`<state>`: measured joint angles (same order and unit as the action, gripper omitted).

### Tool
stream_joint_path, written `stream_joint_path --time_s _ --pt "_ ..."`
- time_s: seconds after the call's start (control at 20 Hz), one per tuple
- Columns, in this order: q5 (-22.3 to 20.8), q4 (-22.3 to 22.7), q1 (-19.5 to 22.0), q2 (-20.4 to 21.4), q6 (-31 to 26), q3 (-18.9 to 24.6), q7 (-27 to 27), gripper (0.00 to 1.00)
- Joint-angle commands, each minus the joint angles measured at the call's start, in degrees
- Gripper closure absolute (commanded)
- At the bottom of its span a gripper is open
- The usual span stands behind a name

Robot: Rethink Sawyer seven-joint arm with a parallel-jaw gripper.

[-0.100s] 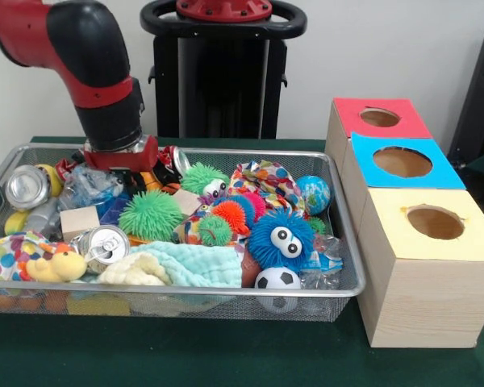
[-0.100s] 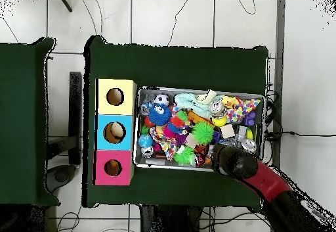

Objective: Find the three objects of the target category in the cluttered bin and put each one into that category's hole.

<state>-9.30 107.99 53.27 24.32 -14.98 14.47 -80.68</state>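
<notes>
Wire bin heaped with toys, cans, cloths (gripper sunk in far corner); three boxes, holes up, well apart from jaws.

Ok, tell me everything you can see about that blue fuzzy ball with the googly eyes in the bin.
The blue fuzzy ball is round, covered in soft-looking rubbery spikes, with two big white eyes with black pupils facing the front camera. It sits in the wire mesh bin toward the end nearest the boxes with holes, resting on the clutter. An orange spiky ball lies beside it and a small soccer ball just below it. Nothing grips it; overhead it shows at.
</notes>
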Motion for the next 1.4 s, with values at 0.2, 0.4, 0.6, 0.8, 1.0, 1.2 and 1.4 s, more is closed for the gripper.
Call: stream_joint_path --time_s 0.2,0.4,0.6,0.8,1.0,1.2,1.4 --pt "-9.0 10.4 9.5 -5.8 0.1 16.7 3.3 1.00" --pt "-10.1 10.4 10.5 -5.9 -1.2 17.6 2.3 1.00" --pt "-13.1 11.1 13.0 -6.8 4.3 20.1 0.5 1.00" --pt "-13.6 11.3 13.7 -6.0 2.8 21.4 -0.4 1.00" --pt "-13.3 12.3 14.4 -4.6 1.6 23.0 -1.2 1.00" --pt "-13.8 10.1 9.3 -3.2 -1.4 17.1 -2.3 1.00" --pt "-14.8 7.7 6.7 -5.4 0.4 13.8 -3.1 1.00"
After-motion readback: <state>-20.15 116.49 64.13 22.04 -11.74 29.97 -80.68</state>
